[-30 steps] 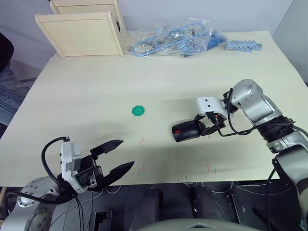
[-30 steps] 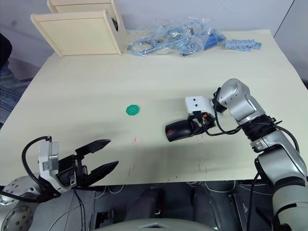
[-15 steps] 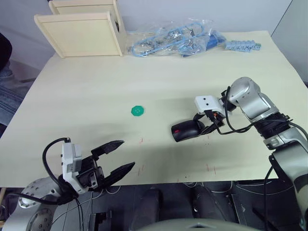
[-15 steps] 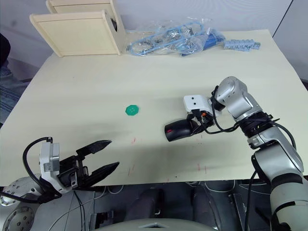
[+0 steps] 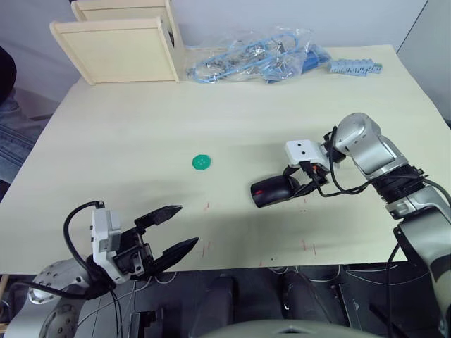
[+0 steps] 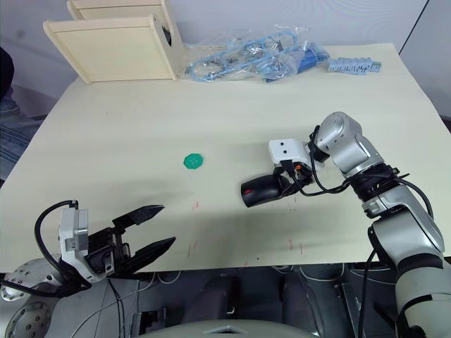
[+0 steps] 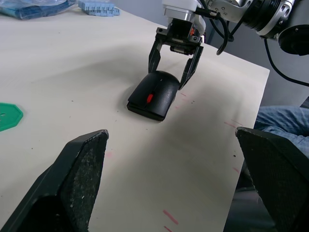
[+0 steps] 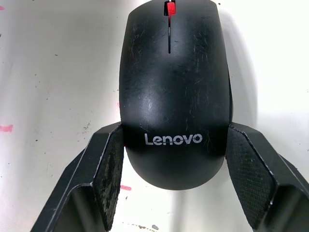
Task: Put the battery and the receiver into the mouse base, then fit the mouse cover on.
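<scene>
A glossy black curved mouse cover (image 8: 174, 92) with a thin red wheel at its front and white letters near its back sits on top of the black mouse base (image 7: 145, 107), so the two look like one whole mouse lying flat on the big pale cream table (image 5: 141, 141). The mouse is on the right half of the table, a bit nearer the front edge. The right gripper (image 5: 305, 185) is at the back end of the mouse. Its two black fingers (image 8: 108, 169) stand one on each side of the rounded back, spread about as wide as the mouse. The pads sit right against its sides or just beside them; I cannot tell if they squeeze it. The left gripper (image 5: 169, 232) hangs over the front edge of the table, well apart from the mouse, with its two fingers spread wide and nothing between them. A small green round disc (image 5: 202, 163) lies flat near the middle of the table, to the left of the mouse. At the far side are two light wooden boards (image 5: 120, 49), a clear bag of blue cables (image 5: 254, 56) and a small blue plastic strip (image 5: 357, 67).
</scene>
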### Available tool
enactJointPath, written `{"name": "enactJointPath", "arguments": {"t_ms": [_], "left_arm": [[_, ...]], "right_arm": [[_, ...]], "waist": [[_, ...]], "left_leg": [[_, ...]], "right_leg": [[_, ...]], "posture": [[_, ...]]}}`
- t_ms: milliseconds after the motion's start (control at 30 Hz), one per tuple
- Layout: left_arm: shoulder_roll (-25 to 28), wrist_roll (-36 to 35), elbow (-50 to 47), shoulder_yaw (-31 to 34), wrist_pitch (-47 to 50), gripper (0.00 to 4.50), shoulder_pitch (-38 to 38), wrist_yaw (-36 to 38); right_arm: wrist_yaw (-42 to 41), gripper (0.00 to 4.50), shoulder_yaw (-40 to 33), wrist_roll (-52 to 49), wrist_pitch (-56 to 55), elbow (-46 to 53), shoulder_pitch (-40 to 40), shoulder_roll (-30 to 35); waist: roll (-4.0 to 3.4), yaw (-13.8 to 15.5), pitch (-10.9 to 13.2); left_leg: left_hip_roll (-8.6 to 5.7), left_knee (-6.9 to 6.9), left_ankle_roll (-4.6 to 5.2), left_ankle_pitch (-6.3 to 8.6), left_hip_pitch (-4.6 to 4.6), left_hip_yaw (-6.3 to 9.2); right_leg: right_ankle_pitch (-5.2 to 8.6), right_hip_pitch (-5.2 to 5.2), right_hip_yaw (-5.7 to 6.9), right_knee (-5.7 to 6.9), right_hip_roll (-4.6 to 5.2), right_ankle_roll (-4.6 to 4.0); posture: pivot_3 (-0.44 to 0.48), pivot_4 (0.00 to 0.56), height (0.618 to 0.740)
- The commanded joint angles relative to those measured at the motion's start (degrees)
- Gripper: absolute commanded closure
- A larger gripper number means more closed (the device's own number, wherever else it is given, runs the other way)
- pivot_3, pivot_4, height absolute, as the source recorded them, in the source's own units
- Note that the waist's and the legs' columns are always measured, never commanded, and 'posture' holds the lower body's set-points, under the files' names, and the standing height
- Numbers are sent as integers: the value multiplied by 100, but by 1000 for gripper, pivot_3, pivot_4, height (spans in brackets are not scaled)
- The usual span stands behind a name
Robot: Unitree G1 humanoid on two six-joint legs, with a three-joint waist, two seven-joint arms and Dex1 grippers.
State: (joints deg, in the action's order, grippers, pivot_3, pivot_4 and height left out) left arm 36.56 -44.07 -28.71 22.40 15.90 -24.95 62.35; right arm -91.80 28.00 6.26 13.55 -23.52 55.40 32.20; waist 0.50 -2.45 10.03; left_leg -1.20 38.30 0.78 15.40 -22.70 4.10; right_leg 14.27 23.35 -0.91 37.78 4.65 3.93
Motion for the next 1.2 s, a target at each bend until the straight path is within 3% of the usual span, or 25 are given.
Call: {"name": "enactJointPath", "arguments": {"t_ms": [33,1033,1067,1100,1200], "left_arm": [[9,-31,-113,33,-92,0,12,42],[-31,-7,-145,18,-108,0,-26,13],[-31,-6,-145,18,-109,0,-27,13],[-32,-6,-147,25,-111,0,-37,17],[-29,-7,-148,34,-113,0,-47,20]], "right_arm": [[31,1429,-19,-23,-122,32,74,-86],[-19,1429,-117,-139,110,18,159,-247],[-11,868,-117,-136,99,22,160,-246],[43,598,-134,-127,35,35,151,-246],[97,598,-161,-132,-28,77,133,-239]], "waist": [[0,0,0],[0,-11,0],[0,-11,0],[0,-11,0],[-1,-2,1]], "left_leg": [[0,0,0,0,0,0],[17,-2,-1,0,1,-12],[18,-2,-1,0,1,-13],[20,-2,-1,0,1,-14],[22,-2,-1,0,1,-16]], "right_leg": [[0,0,0,0,0,0],[-5,6,-7,0,-12,-8],[-5,6,-8,0,-13,-9],[-5,7,-8,0,-13,-9],[-6,8,-9,0,-14,-10]], "posture": [[0,150,740],[0,150,740],[0,150,740],[0,150,740],[0,150,740]]}}
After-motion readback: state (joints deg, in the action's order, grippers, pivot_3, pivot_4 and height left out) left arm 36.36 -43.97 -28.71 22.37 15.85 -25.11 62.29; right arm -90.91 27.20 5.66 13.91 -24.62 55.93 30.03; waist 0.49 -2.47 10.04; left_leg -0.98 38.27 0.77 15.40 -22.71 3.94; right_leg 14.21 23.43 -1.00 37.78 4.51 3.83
